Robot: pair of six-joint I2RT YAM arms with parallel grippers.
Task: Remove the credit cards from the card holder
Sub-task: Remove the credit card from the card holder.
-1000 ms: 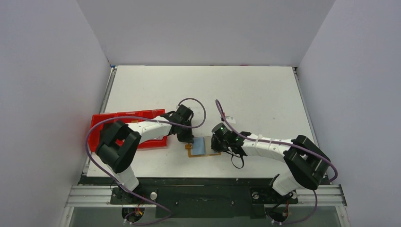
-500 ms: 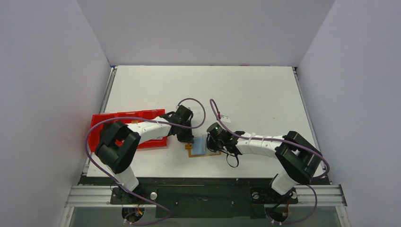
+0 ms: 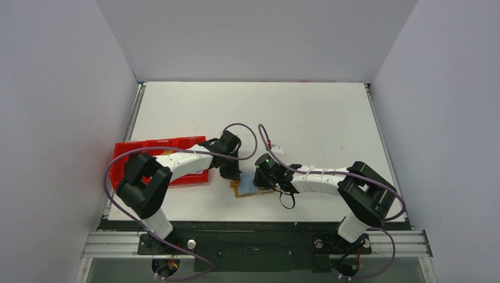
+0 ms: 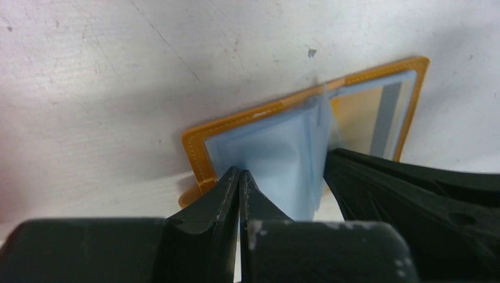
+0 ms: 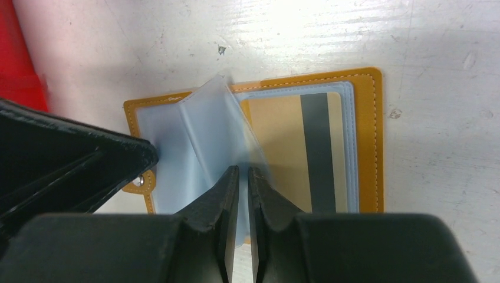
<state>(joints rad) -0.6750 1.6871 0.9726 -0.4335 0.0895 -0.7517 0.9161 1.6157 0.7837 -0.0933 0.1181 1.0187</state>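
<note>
Card holder — left pincer closed, tip-down on it — right pincer low, closing on its sleeve

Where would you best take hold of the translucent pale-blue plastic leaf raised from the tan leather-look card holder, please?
I would pinch the plastic leaf at its free edge from above, closing across its two faces: it is thin, raised off the card holder and hinged at the fold.
</note>
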